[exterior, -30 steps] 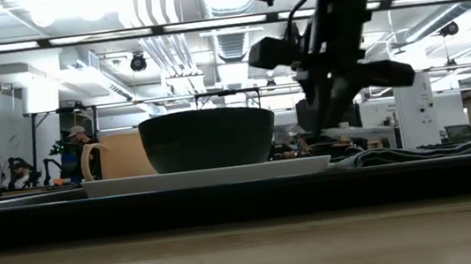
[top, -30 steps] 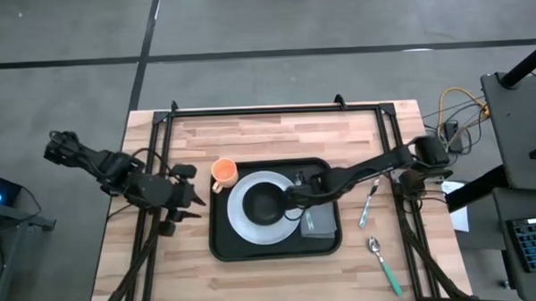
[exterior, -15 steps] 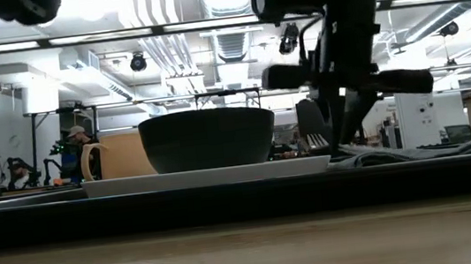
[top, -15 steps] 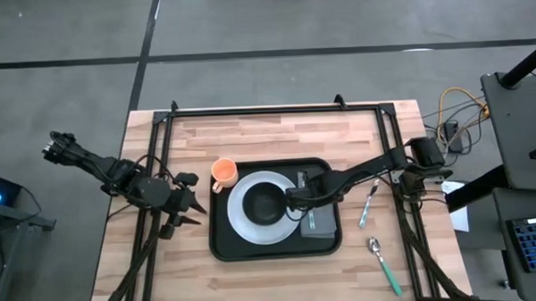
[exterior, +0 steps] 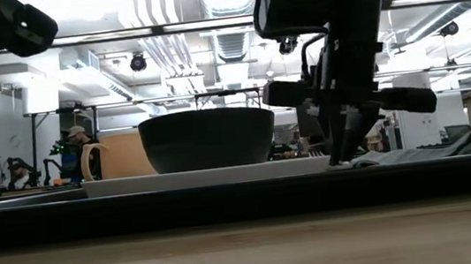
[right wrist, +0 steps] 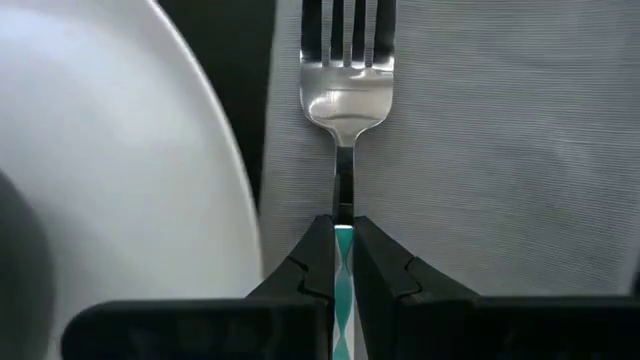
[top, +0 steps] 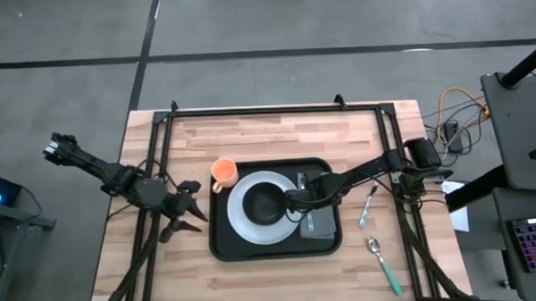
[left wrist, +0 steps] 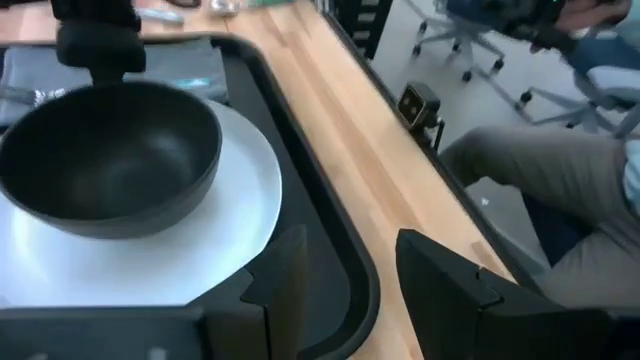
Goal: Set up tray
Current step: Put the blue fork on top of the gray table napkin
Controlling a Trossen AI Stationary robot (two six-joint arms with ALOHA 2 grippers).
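The black tray (top: pixel 219 246) lies mid-table and carries a white plate (top: pixel 239 221) with a black bowl (top: pixel 263 205) on it. A grey folded napkin (right wrist: pixel 480 150) lies flat in the tray, to the plate's right. My right gripper (right wrist: pixel 343 240) hovers low over the napkin's plate-side edge, shut on a steel fork (right wrist: pixel 345 90) with a teal handle. An orange cup (top: pixel 223 173) stands in the tray's far-left corner. My left gripper (left wrist: pixel 350 275) is open above the tray's left rim (left wrist: pixel 330 215), touching nothing. My right gripper pinches the fork's handle (right wrist: pixel 343 200) between its two fingertips (right wrist: pixel 315 255), just behind the neck. The fingers come from above, pointing down (exterior: pixel 343 142). The fork lies level along the napkin, tines away from the fingers; whether its head touches the cloth I cannot tell.
A knife (top: pixel 368 205) and a spoon with a green handle (top: pixel 383 259) lie on the bare wood right of the tray. A seated person's legs (left wrist: pixel 540 200) show beyond the table edge in the left wrist view. Bare wood runs along the far and near sides.
My right gripper has come down with the fork to just over the napkin. My left gripper has moved toward the table's near edge along the tray's left side, staying open.
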